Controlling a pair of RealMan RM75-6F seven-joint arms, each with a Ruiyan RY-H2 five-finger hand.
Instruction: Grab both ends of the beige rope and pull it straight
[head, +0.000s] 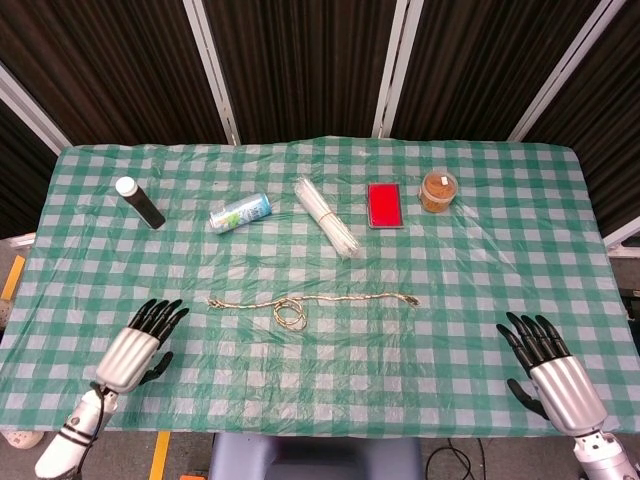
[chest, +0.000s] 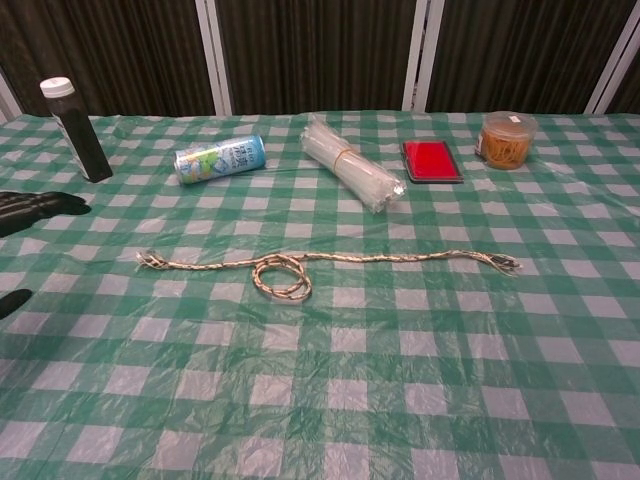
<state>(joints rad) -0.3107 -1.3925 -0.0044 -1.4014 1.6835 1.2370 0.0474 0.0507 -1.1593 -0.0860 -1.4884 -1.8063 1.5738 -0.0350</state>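
Observation:
The beige rope (head: 320, 300) lies across the middle of the green checked table, with a small loop (head: 290, 313) left of its centre; the chest view shows it too (chest: 380, 257). Its left end (head: 213, 301) and right end (head: 411, 299) are frayed and free. My left hand (head: 135, 346) hovers at the near left, fingers apart and pointing toward the rope's left end, a short way from it; its dark fingertips (chest: 35, 208) enter the chest view at the left edge. My right hand (head: 545, 365) is at the near right, fingers spread, holding nothing, well away from the rope's right end.
Along the far side stand a dark bottle with a white cap (head: 140, 202), a lying can (head: 241, 213), a bundle of clear straws (head: 327, 217), a red pad (head: 385, 205) and a small tub (head: 438, 190). The table's near edge runs just below both hands.

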